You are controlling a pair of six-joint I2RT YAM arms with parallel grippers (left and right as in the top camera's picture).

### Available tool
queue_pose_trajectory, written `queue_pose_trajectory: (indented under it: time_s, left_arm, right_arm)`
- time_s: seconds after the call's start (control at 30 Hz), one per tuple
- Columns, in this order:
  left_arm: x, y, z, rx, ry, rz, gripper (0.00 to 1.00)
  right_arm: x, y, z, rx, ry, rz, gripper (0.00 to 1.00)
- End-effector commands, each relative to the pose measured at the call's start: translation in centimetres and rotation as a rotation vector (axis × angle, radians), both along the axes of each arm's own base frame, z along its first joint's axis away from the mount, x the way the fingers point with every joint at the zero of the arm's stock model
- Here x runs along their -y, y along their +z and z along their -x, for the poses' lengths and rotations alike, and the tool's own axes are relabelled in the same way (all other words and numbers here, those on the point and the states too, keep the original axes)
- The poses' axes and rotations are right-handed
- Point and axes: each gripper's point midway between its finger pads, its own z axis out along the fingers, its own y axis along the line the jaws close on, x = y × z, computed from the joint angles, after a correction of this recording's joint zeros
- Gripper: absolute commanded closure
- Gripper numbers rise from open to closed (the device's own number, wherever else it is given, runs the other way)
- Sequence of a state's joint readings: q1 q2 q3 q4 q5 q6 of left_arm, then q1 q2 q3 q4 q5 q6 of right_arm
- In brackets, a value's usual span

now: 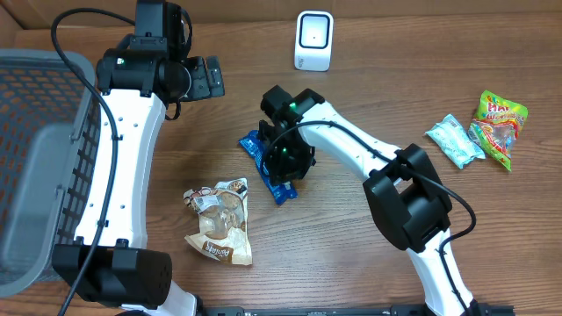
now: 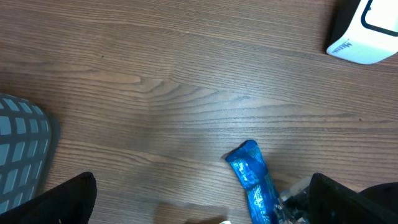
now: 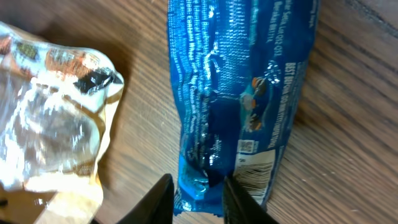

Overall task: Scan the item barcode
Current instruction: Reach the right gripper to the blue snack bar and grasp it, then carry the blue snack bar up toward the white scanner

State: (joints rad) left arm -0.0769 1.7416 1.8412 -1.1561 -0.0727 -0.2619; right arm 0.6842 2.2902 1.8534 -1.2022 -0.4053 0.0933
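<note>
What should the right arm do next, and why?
Probably grip and lift the blue packet straight up. The right gripper is still part open over its end, and the packet lies flat on the table, well apart from the white scanner.

Worktop [image 1: 369, 79]: warm brown, wood grain running across it. The packet [image 3: 242, 93] is bright glossy blue with white print, plus a white barcode patch striped in black. Bag [image 1: 219, 224]: tan and cream, a clear shiny window, a brown label. Scanner [image 1: 313, 39] is white, its window outlined in grey. Basket [image 1: 35, 132] is grey, in a square mesh. Sachet [image 1: 454, 140] comes up pale teal, and the sweets [image 1: 502, 123] green, yellow and red. Arms [image 1: 123, 167] are white with black joints.
</note>
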Motion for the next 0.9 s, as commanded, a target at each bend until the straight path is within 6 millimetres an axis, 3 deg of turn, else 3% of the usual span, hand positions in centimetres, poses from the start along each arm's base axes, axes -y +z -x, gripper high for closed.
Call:
queue_pose_trajectory:
  time_s: [0.0, 0.13, 0.3, 0.57, 0.63, 0.87]
  left_arm:
    - [0.0, 0.8, -0.4, 0.022, -0.001, -0.008, 0.00]
    - [0.0, 0.8, -0.4, 0.023, -0.001, -0.008, 0.00]
    - [0.0, 0.8, -0.4, 0.023, -0.001, -0.008, 0.01]
    - [0.0, 0.8, -0.4, 0.022, -0.001, -0.008, 0.00]
    - [0.0, 0.8, -0.4, 0.022, -0.001, -0.008, 0.01]
    - [0.0, 0.8, -0.4, 0.022, -0.001, -0.008, 0.00]
  right_arm:
    - [-0.2, -1.0, -0.2, -0.004, -0.076, 0.045, 0.77]
    - [0.3, -1.4, -0.5, -0.002, -0.122, 0.081, 0.78]
    - [3.7, -2.8, -2.0, 0.097, -0.192, 0.269, 0.77]
    - [8.5, -2.5, -4.2, 0.240, -0.165, 0.485, 0.77]
    - [9.8, -2.2, -5.3, 0.298, -0.142, 0.545, 0.77]
    - [16.5, 1.0, -12.2, 0.659, -0.199, 0.862, 0.77]
